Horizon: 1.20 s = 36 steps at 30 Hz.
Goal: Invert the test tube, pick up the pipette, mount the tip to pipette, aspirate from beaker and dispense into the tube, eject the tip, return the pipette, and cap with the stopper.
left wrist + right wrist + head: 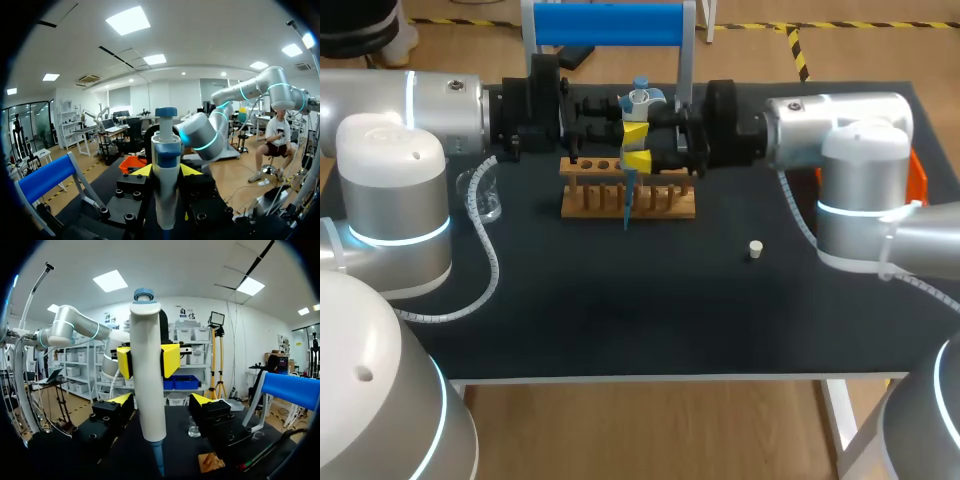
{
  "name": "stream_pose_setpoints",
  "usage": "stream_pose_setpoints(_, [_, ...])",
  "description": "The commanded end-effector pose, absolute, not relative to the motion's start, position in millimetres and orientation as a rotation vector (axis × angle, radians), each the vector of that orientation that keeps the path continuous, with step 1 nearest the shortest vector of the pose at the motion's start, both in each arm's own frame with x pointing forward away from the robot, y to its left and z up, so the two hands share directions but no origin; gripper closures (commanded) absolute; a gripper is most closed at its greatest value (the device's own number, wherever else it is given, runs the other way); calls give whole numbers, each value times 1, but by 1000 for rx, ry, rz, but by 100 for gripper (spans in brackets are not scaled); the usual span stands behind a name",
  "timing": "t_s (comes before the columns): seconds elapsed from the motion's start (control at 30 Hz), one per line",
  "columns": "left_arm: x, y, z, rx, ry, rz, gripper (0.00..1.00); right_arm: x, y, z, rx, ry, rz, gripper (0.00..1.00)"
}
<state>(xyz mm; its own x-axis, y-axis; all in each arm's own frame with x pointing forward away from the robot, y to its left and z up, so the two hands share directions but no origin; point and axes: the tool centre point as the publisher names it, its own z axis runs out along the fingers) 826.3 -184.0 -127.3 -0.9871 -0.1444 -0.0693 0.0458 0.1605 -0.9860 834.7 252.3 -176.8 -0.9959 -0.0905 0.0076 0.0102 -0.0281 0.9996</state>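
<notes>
Left wrist, left gripper [166, 171]: yellow tips pressed on both sides of the upright pipette [165, 150], grasping it
Right wrist, right gripper [161, 401]: released, fingers spread, tips standing clear on each side of the pipette
Right wrist, pipette: upright, blue tip [158, 457] mounted below, left gripper's yellow pads clamped on its body
Right wrist, beaker [194, 427]: on the table ahead, near the wooden rack [210, 462]
Head, pipette: between both arms over the rack, tip pointing down at the rack's front
Head, beaker: left of the rack, apart
Head, stopper [755, 249]: alone on the black table [620, 320], right of the rack, well apart
</notes>
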Motion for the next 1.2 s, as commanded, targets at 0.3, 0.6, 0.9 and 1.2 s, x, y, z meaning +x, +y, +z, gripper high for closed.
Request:
stream_pose_setpoints(0.3, [826,-185,-127,-101,2275,-1942,100,835,257,-177,95,-2120,-2211,34])
stream_pose_setpoints(0.6, [826,-185,-127,-101,2275,-1942,100,836,258,-172,104,-2091,-2233,44])
stream_pose_setpoints(0.9, [826,-185,-127,-101,2275,-1942,100,835,256,-170,117,-2082,-2242,100])
stream_pose_setpoints(1.2, [826,-185,-127,-101,2275,-1942,0,839,232,-167,138,-2079,-2237,100])
